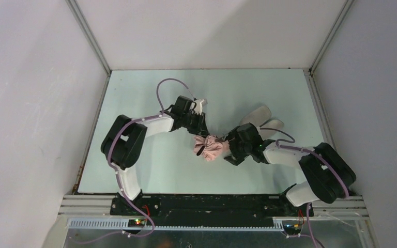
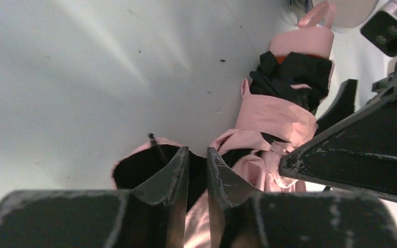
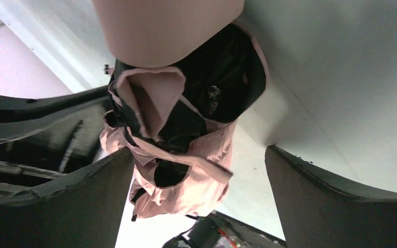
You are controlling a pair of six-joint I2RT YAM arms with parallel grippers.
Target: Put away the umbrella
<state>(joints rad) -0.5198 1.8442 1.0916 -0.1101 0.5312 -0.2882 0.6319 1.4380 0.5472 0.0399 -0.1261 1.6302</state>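
Salmon-pink fabric, soft and crumpled: the umbrella point(image 1: 210, 148) lies on the table point(image 1: 150, 170) between both arms in the top view. Left wrist: the left gripper point(image 2: 197, 152) has its jaws nearly together over a loose fold, grip unclear. Right wrist: the right gripper point(image 3: 199, 151) gapes wide either side of the bundle. Light and floppy; likely best held by its rigid handle point(image 2: 310, 39)

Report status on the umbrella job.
Left gripper nearly closed at umbrella fabric, grip unclear. Right gripper open, straddling it. Umbrella collapsed on table. Case farther back, not blocking.
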